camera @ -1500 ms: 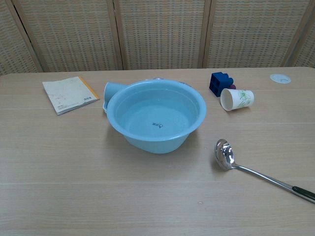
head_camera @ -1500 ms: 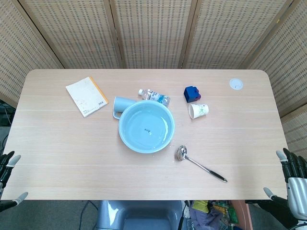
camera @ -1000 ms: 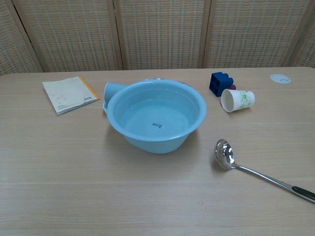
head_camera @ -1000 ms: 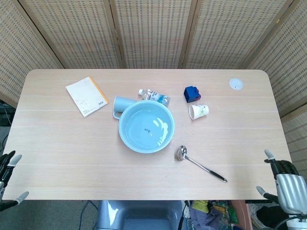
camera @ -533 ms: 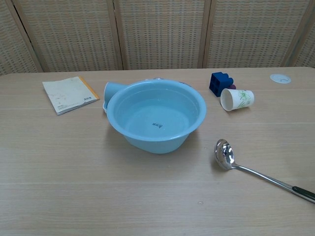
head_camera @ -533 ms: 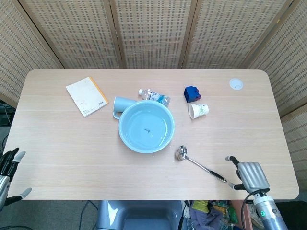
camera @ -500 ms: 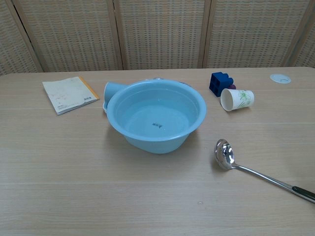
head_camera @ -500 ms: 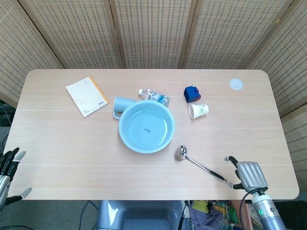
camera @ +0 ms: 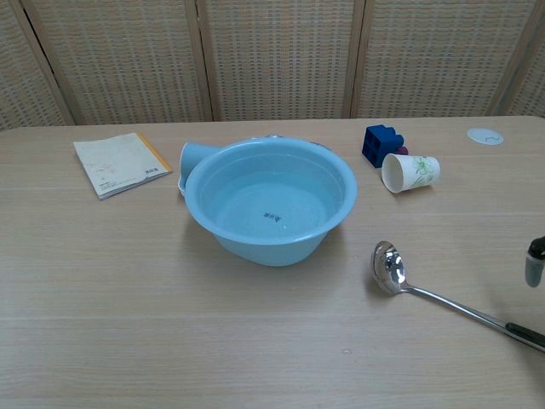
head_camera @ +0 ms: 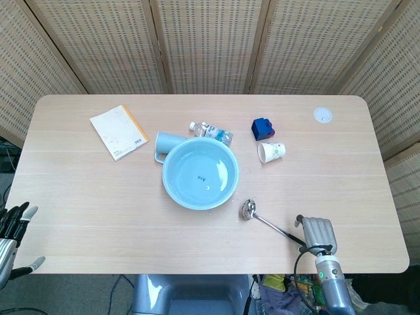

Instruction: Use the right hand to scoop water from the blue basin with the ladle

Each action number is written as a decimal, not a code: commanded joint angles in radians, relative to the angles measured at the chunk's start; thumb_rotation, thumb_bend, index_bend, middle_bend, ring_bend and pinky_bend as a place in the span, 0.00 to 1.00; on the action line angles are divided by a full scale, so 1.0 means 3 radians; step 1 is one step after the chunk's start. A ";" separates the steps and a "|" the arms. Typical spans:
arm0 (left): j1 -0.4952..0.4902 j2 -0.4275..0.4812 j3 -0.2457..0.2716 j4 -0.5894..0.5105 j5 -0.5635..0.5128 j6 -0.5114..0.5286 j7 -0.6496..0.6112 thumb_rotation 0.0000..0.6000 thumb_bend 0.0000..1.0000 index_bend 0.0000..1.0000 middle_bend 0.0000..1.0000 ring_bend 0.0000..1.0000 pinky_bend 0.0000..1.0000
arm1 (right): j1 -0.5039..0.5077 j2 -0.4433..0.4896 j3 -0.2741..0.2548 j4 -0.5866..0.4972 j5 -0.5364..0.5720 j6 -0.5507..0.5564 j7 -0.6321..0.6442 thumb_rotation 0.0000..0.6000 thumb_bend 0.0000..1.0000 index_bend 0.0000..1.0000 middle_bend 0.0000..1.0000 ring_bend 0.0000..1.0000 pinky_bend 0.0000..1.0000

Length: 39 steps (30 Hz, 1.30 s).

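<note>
The blue basin (head_camera: 200, 174) (camera: 268, 200) holds water and stands at the table's middle. A steel ladle (head_camera: 272, 225) (camera: 443, 300) lies flat to its right, bowl toward the basin, black-tipped handle pointing to the front right. My right hand (head_camera: 316, 234) hovers back-up over the handle's end and covers it in the head view. In the chest view only one of its fingertips (camera: 535, 260) shows, above the handle and clear of it. Nothing is in that hand. My left hand (head_camera: 13, 226) hangs off the table's front left corner, fingers spread.
Behind the basin lie a pale blue cup (head_camera: 165, 142) on its side and a water bottle (head_camera: 211, 131). A notebook (head_camera: 118, 131) sits far left. A blue block (head_camera: 262, 128), a tipped paper cup (head_camera: 271, 151) and a white disc (head_camera: 322, 115) lie to the right.
My right hand has come in from the table's right edge, leftward, to above the ladle handle's end. The ladle and basin have not moved; the left hand has barely shifted.
</note>
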 commanded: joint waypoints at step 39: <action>-0.0032 -0.0023 -0.0012 -0.0008 -0.0100 -0.0072 0.0065 1.00 0.00 0.00 0.00 0.00 0.00 | 0.0379 -0.0920 -0.0035 0.1371 0.0299 0.0273 -0.0428 1.00 0.21 0.45 1.00 0.97 1.00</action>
